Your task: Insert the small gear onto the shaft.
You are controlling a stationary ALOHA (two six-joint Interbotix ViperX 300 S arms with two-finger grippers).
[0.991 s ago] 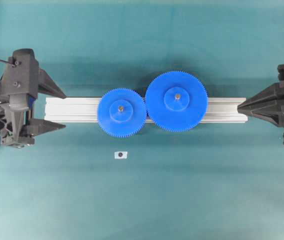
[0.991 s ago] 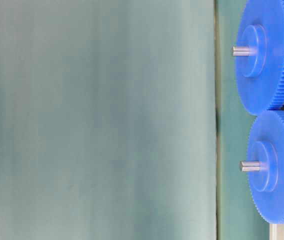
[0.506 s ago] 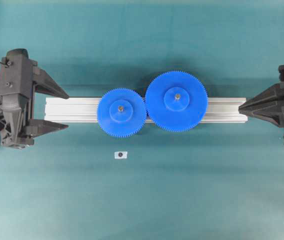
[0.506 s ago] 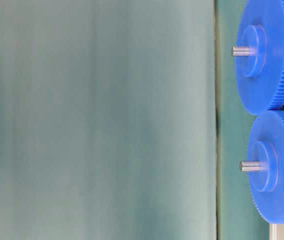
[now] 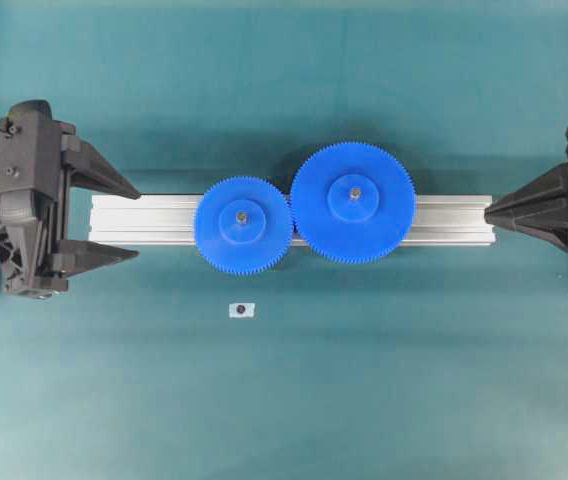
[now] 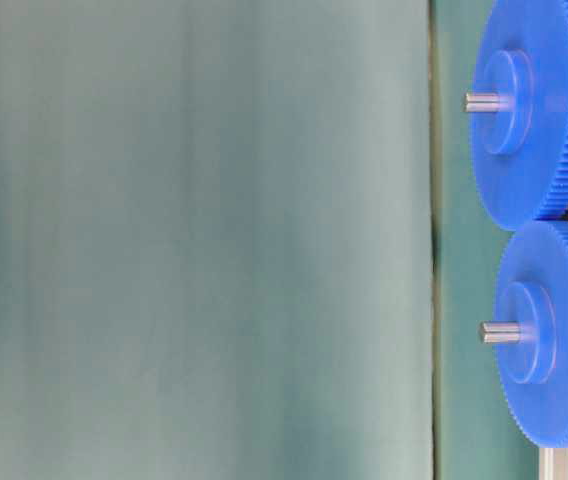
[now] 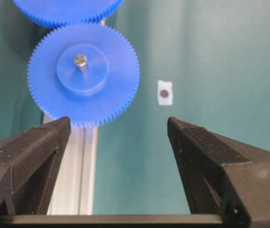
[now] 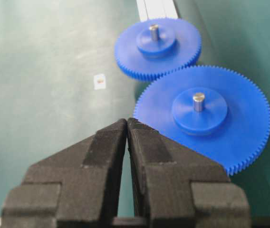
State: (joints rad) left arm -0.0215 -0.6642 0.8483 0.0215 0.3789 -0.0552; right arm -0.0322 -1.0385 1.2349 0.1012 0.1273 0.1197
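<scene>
At the left edge of the overhead frame my left claw point(image 5: 104, 222) stands wide and empty, its two fingers straddling the near end of the ribbed rail point(image 5: 144, 220). Over the last second it has barely moved, and the fingers kept their spread. Right of it, at centre, the small gear point(image 5: 243, 224) sits seated over the shaft point(image 5: 242, 213), teeth meshed with the bigger gear point(image 5: 352, 203) beside it. Neither gear has shifted in that second. At the right edge my right claw point(image 5: 488, 210) is pinched closed on nothing, and it has drawn back only a touch toward the frame's edge, its tip still over the rail's end. I judge from this that the insertion is done and both arms are at rest.

The overhead view flattens the pin to a dot. My left wrist view shows the small gear point(image 7: 83, 73) in the upper left with the grey pin point(image 7: 81, 61) standing proud of the hub, and a small white tag point(image 7: 164, 92) with a dark spot lying well apart on the mat. The table-level view confirms both pins poke out through their hubs, the small gear point(image 6: 554, 335) at lower right. My right wrist view alone shows my closed fingers point(image 8: 107, 142) touching tip to tip
</scene>
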